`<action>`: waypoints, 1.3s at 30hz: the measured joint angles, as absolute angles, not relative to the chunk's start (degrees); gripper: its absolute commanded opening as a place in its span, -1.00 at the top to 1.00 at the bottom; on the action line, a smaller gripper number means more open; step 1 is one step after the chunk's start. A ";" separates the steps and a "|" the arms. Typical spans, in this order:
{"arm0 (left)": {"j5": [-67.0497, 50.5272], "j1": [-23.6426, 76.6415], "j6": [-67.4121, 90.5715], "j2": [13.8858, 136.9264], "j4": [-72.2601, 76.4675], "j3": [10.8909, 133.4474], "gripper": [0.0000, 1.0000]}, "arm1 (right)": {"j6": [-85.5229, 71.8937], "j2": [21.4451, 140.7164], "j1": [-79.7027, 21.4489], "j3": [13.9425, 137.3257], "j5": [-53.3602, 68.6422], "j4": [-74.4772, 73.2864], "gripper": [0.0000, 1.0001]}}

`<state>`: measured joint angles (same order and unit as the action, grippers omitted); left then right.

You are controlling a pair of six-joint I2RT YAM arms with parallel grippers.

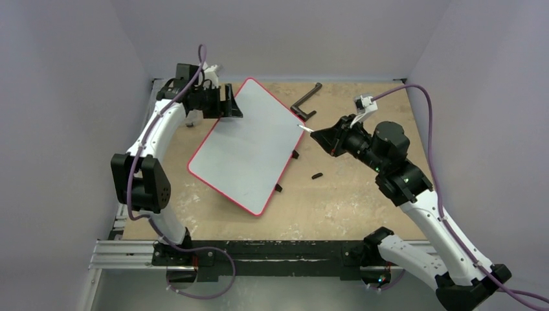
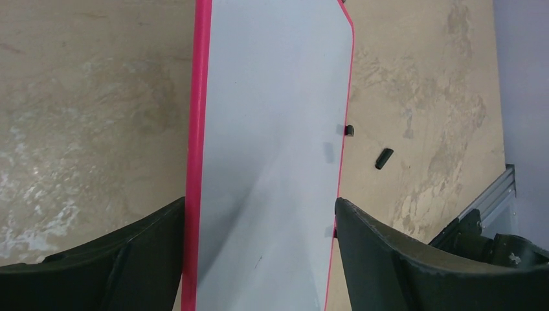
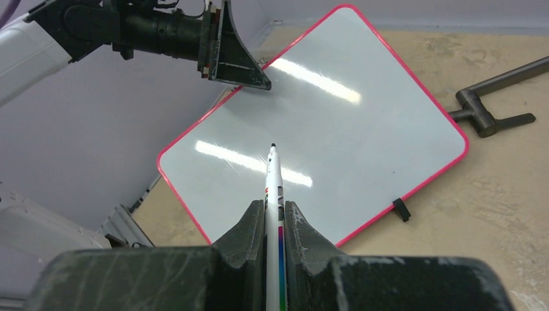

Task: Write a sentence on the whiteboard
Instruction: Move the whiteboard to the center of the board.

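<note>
The whiteboard (image 1: 249,146) lies slanted on the table, white with a thin red rim, and its face is blank; the sentence is not in view. My left gripper (image 1: 228,103) sits over the board's far left edge, jaws wide apart. In the left wrist view the board (image 2: 272,129) runs between the two fingers of that gripper (image 2: 259,204); I cannot tell whether they touch it. My right gripper (image 3: 274,204) is shut on a white marker (image 3: 272,175). The marker's black tip points at the board (image 3: 324,129) near its right edge, high above the surface.
A black L-shaped tool (image 1: 307,103) lies behind the board's right corner. A small black cap-like piece (image 1: 316,175) rests on the wood to the board's right. Black clips (image 1: 295,154) stick out of the board's right edge. An aluminium rail (image 1: 129,253) borders the near side.
</note>
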<state>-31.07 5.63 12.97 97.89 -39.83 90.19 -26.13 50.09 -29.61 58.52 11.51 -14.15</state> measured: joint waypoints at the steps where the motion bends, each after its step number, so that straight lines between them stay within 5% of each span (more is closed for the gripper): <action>1: -31.29 6.37 12.88 98.65 -40.07 90.94 -0.58 | -26.02 49.98 -29.61 58.54 11.49 -14.48 1.00; 18: -35.62 18.65 8.69 115.18 -47.94 113.47 -0.61 | -25.82 48.66 -29.61 58.54 10.96 -16.29 1.00; 23: -36.91 20.29 7.86 117.86 -49.45 117.45 -1.00 | -25.63 48.27 -29.61 58.54 10.00 -16.78 1.00; 32: -34.35 17.87 7.92 114.48 -50.24 114.30 -0.99 | -25.47 47.86 -29.61 58.54 9.98 -16.78 1.00; 39: -35.99 11.14 7.88 104.42 -50.33 107.77 -0.70 | -25.47 47.97 -29.61 58.35 9.98 -16.58 1.00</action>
<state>-35.99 11.14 7.88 104.42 -50.33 107.77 -25.47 47.97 -29.61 58.35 9.98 -16.58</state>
